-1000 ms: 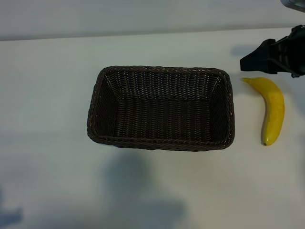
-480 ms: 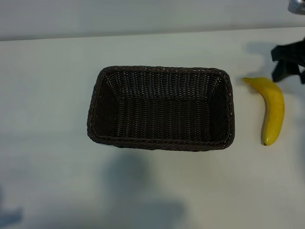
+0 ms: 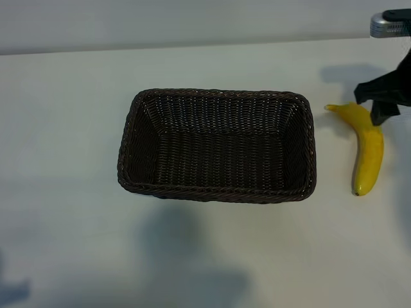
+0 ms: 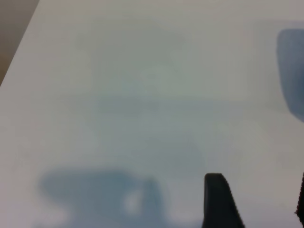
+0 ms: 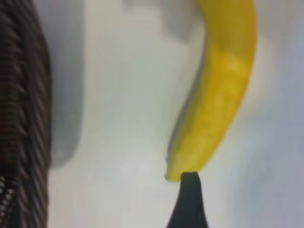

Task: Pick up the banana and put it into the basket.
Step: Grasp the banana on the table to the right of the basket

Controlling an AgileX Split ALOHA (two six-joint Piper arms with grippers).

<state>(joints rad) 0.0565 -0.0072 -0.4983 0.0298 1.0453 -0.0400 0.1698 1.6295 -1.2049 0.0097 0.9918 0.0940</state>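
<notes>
The bright yellow banana [image 3: 367, 147] lies on the white table just right of the dark brown wicker basket [image 3: 218, 94], stem end toward the back. My right gripper [image 3: 384, 97] hangs open over the banana's stem half, with nothing in it. In the right wrist view one black finger [image 5: 190, 202] points at the banana [image 5: 223, 85], and the basket wall [image 5: 23, 104] runs along the side. The basket holds nothing. My left gripper [image 4: 259, 204] does not show in the exterior view; its wrist view shows it open over bare table.
The white table [image 3: 70, 244] spreads round the basket, with its back edge [image 3: 192, 46] behind. A silver part of the right arm [image 3: 390, 24] sits at the far right. The table's side edge [image 4: 16, 47] shows in the left wrist view.
The right gripper has turned and shifted from behind the banana's stem to over its stem half, lower than before. Banana and basket have not moved.
</notes>
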